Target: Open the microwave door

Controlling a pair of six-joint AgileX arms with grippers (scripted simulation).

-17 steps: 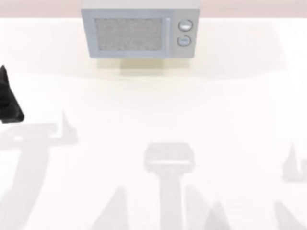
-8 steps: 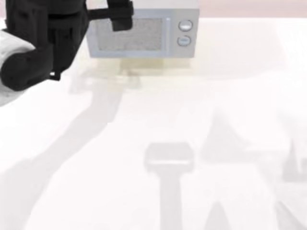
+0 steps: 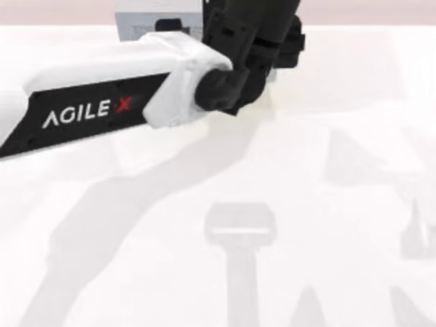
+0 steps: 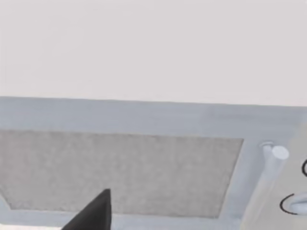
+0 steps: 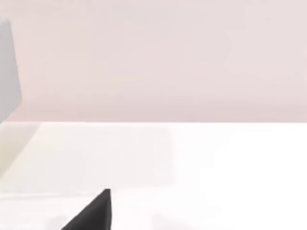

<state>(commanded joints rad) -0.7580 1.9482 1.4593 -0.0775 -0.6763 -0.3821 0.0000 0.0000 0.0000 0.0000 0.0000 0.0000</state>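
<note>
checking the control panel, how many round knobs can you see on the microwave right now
2, both only partly visible at the edge of the left wrist view: one knob and a second knob, just past the door handle. In the top view the left arm hides them.

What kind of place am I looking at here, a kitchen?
Probably not a real kitchen: it looks like a computer-rendered test bench. A bare pale table holds only a small grey microwave, with a black-and-white AgileX arm reaching over it.

left arm (image 3: 102, 102) | swung rightward across the microwave (image 3: 146, 19) (front now mostly hidden)
</note>
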